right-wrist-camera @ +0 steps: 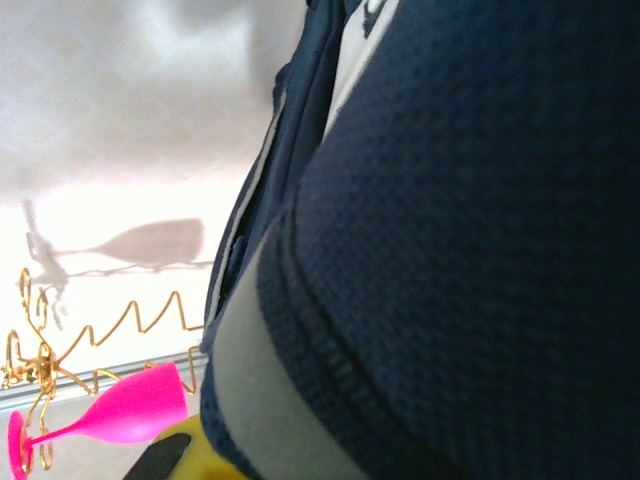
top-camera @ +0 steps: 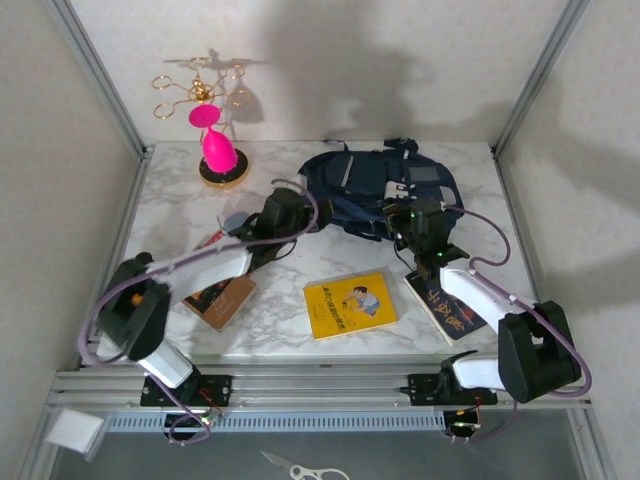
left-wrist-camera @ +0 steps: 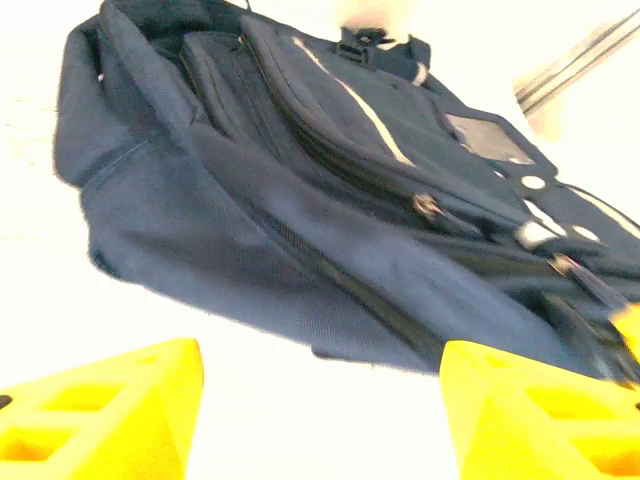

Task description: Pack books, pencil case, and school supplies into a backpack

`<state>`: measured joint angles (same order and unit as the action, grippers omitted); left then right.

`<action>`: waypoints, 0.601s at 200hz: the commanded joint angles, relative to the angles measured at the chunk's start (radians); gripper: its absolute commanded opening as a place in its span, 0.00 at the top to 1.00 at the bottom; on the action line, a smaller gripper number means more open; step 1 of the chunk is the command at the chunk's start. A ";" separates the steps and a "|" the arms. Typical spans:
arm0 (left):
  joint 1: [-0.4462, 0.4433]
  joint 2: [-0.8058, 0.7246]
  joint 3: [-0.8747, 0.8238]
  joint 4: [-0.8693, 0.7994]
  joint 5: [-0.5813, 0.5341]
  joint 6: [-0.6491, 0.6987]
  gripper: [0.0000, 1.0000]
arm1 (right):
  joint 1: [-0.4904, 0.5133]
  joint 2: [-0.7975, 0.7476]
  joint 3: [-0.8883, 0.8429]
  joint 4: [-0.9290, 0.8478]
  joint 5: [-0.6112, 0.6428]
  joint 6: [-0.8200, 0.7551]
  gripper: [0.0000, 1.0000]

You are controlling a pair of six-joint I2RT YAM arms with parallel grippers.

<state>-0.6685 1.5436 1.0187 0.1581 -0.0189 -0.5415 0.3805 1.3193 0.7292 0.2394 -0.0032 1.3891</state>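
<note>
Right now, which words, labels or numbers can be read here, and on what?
Nothing reads for certain.
On the yellow book: dark title line, too small.
On the dark book: big reddish lettering, too blurred.
On the backpack: no legible text.

The navy backpack lies slumped at 1 o'clock on the table, its white stripes and grey-white patches facing up. The yellow book, with cartoon figures on its cover, lies flat and face up at 6 o'clock. The dark book lies at 4 o'clock and the brown book at 8 o'clock (both partly hidden).
</note>
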 commanded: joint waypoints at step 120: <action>-0.289 0.249 -0.013 0.429 -0.134 0.338 0.38 | 0.017 -0.046 0.088 0.095 -0.077 0.065 1.00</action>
<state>-0.9524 1.7435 0.9440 0.4576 -0.0845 -0.2802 0.3817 1.3182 0.7563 0.2420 -0.0139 1.4372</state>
